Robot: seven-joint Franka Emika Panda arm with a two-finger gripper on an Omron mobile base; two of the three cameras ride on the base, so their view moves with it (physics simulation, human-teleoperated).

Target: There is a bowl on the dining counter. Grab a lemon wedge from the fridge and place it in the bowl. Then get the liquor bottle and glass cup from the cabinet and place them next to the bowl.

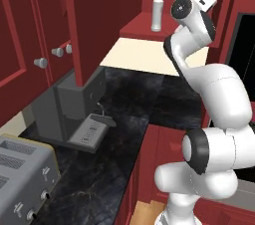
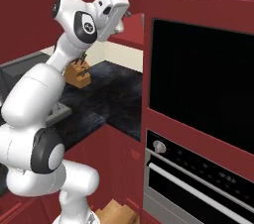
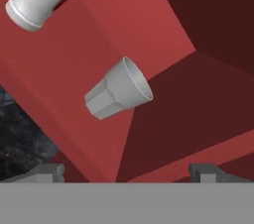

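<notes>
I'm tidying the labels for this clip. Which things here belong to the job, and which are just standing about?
Job:
liquor bottle on the open cabinet's shelf
glass cup on that shelf
gripper, jaws open, facing the cup

Standing about:
toaster
coffee machine
knife block
wall oven

The arm [image 1: 214, 89] is glossy white, built of rounded, bulbous segments. Dark grey rings and round caps mark its joints. The gripper [image 3: 127, 172] has two small dark grey fingertips.
</notes>
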